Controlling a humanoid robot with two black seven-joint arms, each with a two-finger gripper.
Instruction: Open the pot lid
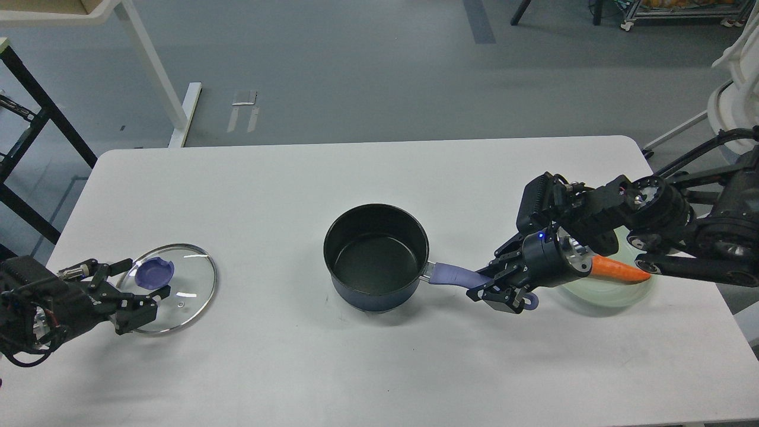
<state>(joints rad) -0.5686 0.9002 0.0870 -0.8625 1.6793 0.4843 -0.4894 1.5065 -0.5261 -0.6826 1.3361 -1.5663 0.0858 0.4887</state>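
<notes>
The dark blue pot [376, 256] stands uncovered at the table's middle, its lavender handle [450, 274] pointing right. My right gripper [495, 286] is shut on the handle near its end. The glass lid [190, 279] lies flat on the table at the left, its lavender knob [155, 271] up. My left gripper [145, 277] is open at the lid's left side, with one finger on each side of the knob and a gap showing only to the upper one.
A pale green glass plate [611, 295] with a carrot [616, 270] sits at the right, partly behind my right wrist. The white table [379, 367] has its left edge just beside the lid. A black frame and white table legs stand on the floor at the far left.
</notes>
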